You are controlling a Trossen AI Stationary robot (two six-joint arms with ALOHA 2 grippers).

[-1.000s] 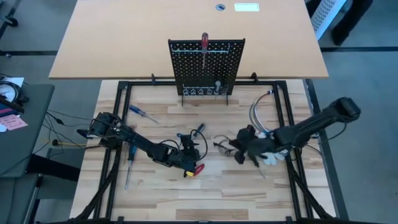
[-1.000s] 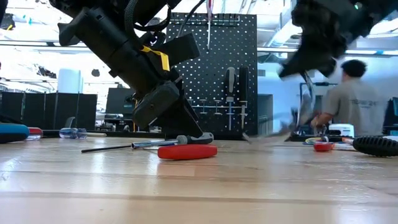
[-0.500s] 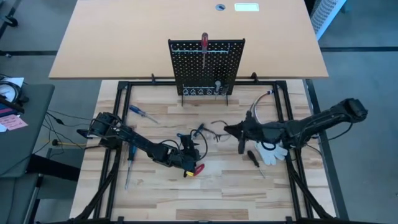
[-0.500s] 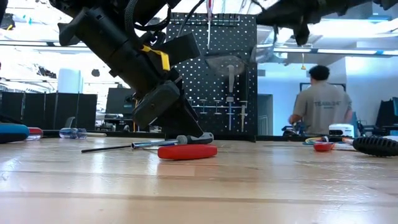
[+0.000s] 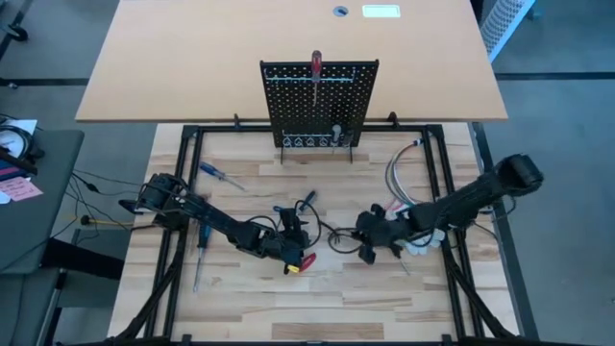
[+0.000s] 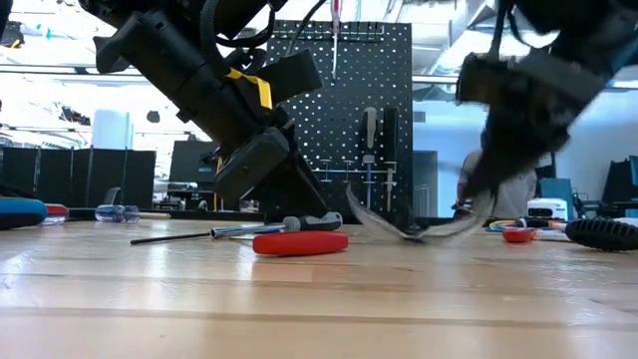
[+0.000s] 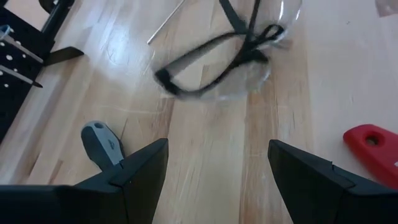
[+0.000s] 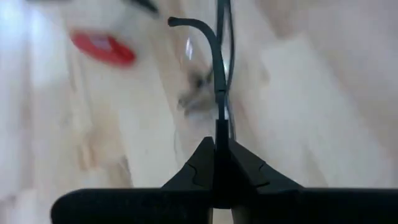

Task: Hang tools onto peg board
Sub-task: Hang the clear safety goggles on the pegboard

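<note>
Glasses (image 7: 224, 62) pinched by arm in our right gripper (image 8: 219, 163), low over table near red driver (image 5: 304, 261). Left gripper (image 7: 217, 165) spread above driver. Board (image 5: 319, 104) behind. Driver looked light, stiff; grip handle.

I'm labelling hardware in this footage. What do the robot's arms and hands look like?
Both arms are black and jointed. The left hand has two broad, flat, angular black fingers; a yellow tag marks that arm. The right hand has matching dark fingers. Thin cables run along the arms.
</note>
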